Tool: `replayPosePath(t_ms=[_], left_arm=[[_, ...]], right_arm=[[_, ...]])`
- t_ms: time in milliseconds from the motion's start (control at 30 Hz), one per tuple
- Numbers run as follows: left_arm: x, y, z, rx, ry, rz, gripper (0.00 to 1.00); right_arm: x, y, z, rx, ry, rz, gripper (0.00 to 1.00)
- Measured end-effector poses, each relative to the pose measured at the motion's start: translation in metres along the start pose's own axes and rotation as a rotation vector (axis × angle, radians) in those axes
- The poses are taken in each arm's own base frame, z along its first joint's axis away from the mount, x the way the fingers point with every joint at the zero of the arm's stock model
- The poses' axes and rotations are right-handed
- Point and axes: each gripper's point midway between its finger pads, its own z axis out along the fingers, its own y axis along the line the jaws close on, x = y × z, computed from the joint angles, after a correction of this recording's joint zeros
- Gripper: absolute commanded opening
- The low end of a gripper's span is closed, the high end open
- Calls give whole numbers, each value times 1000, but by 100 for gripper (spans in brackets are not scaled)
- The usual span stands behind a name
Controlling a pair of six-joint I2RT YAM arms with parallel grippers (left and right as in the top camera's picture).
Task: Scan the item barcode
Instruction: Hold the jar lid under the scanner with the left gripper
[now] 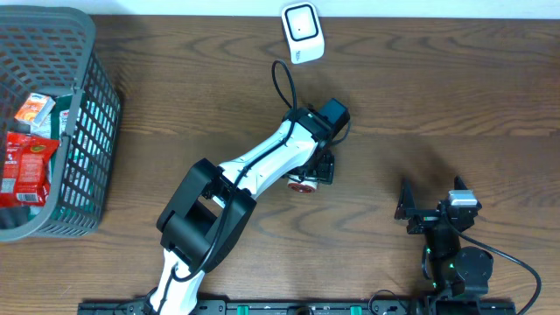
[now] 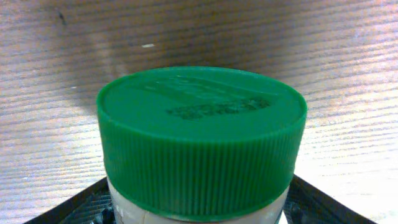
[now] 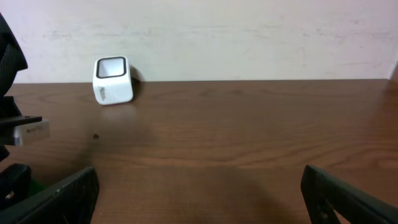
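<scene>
The item is a pale jar with a ribbed green cap (image 2: 200, 134). It fills the left wrist view. From overhead only its red-and-white end (image 1: 302, 184) shows under the arm, near the table's middle. My left gripper (image 2: 198, 208) (image 1: 317, 171) is shut on the jar's body just below the cap, one black finger (image 2: 81, 205) on each side. No barcode shows on the jar in any view. The white scanner (image 1: 302, 31) (image 3: 112, 79) stands at the table's far edge, well beyond the jar. My right gripper (image 3: 199, 183) (image 1: 431, 199) rests open and empty at the front right.
A grey wire basket (image 1: 83, 87) at the far left holds red snack packets (image 1: 26, 162). A black cable (image 1: 282, 83) loops up from the left wrist toward the scanner. Bare wooden table lies between the two arms.
</scene>
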Motion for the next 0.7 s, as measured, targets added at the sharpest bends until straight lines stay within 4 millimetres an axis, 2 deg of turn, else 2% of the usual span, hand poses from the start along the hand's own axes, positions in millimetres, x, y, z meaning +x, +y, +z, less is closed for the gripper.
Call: replayPosePath(t_ms=[200,333,500,700], left_arm=[[-3,1,0,-15,-19,-11,72],[-3,-1,0,-22,-31,-3,87],[-2,-5,0,-24,-37,8,94],[-2,-4,0,-30,-42,9,96]], right_arm=[[0,0,0,0,0,0,99],[0,0,0,0,0,0,99],[0,0,0,0,0,0,99],[0,0,0,0,0,0,99]])
